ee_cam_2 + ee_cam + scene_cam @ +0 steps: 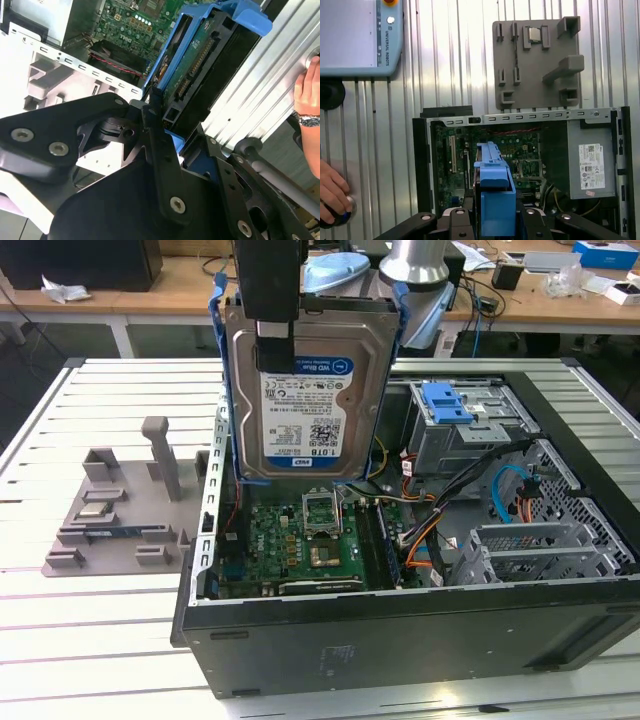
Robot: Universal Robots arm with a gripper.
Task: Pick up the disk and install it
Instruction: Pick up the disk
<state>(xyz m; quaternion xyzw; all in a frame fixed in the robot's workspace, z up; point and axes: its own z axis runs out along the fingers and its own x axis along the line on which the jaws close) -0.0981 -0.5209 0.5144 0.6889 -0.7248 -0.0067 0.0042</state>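
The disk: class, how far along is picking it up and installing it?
Done: pickup; the gripper is shut on the disk. In hand: it hangs upright above the open computer case, over the motherboard. Left: installation; it is seated nowhere inside yet.

We see the disk [305, 390] as dull silver metal with a smooth paper label, clipped in glossy blue plastic. The gripper [494, 217] looks matt black, with bright metal screws. The table [100, 620] is ribbed, shiny aluminium. On it, the holder [120, 540] is matt grey plastic. The computer case [400, 640] is dark, matt sheet metal, and its circuit board [290, 540] is glossy green.
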